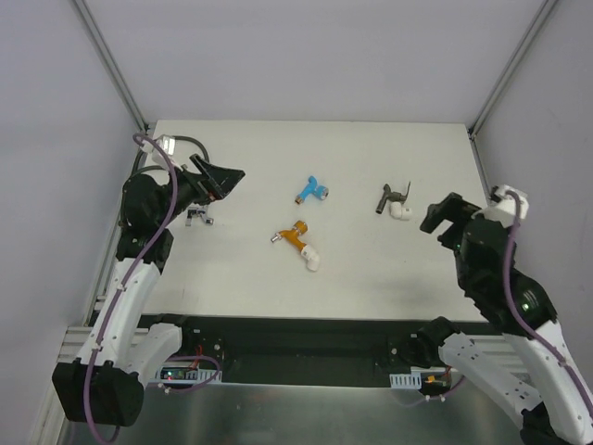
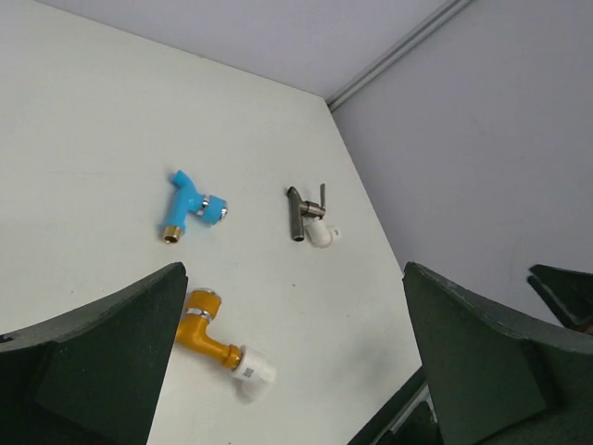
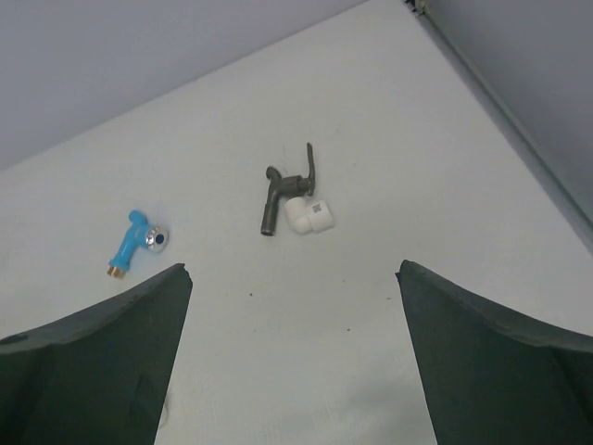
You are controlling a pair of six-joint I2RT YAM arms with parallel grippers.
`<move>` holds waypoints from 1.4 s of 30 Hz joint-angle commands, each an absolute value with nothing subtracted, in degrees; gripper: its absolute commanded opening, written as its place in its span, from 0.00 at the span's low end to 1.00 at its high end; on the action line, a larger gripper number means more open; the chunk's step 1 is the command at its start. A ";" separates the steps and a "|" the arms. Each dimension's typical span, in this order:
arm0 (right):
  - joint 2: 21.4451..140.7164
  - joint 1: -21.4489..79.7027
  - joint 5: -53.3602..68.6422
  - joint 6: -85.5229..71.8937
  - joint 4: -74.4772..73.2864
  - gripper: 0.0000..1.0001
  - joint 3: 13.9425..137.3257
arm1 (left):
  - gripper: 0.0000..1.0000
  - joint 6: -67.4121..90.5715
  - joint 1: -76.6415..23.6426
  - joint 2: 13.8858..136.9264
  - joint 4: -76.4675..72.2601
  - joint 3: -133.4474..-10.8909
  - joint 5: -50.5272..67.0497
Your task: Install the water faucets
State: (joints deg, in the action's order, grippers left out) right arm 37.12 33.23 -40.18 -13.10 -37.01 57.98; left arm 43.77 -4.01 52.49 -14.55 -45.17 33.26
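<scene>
Water faucets, orange (image 1: 296,237), blue (image 1: 313,191) and grey-brown (image 1: 390,197), lie apart on table (image 1: 241,278); left gripper (image 1: 220,179) and right gripper (image 1: 442,214) both gape wide, empty.

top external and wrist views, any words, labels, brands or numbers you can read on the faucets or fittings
No text can be read in any view.
Printed patch on the white elbow at the orange faucet: small and dark, too small to read.
Printed patch on the second white elbow at the grey-brown faucet: small and dark, too blurred to read.
On the blue faucet: no marking shows.
</scene>
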 commanded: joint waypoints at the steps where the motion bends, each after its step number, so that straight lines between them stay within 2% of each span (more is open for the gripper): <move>1: 28.59 33.05 -50.53 -11.61 -44.65 0.96 59.77 | 0.99 33.69 -3.60 45.10 -4.25 -47.11 25.94; 12: 7.94 33.13 -49.84 5.87 -40.61 0.96 51.86 | 0.99 17.68 -3.60 22.70 6.85 -40.79 5.12; 19: -1.65 33.22 -49.66 10.98 -37.36 0.96 45.71 | 0.99 16.96 -3.60 14.42 8.52 -34.11 0.97; 25: -9.66 33.40 -50.36 9.05 -35.95 0.96 39.99 | 0.99 16.87 -3.52 9.76 11.16 -32.26 0.26; 42: -10.37 33.31 -51.24 6.59 -37.44 0.96 39.99 | 0.99 15.56 -3.52 10.02 12.74 -32.61 0.35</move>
State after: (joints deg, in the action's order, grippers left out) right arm 0.27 33.19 -49.34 6.81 -38.83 39.42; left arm 16.88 -4.01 9.98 13.32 -32.16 1.21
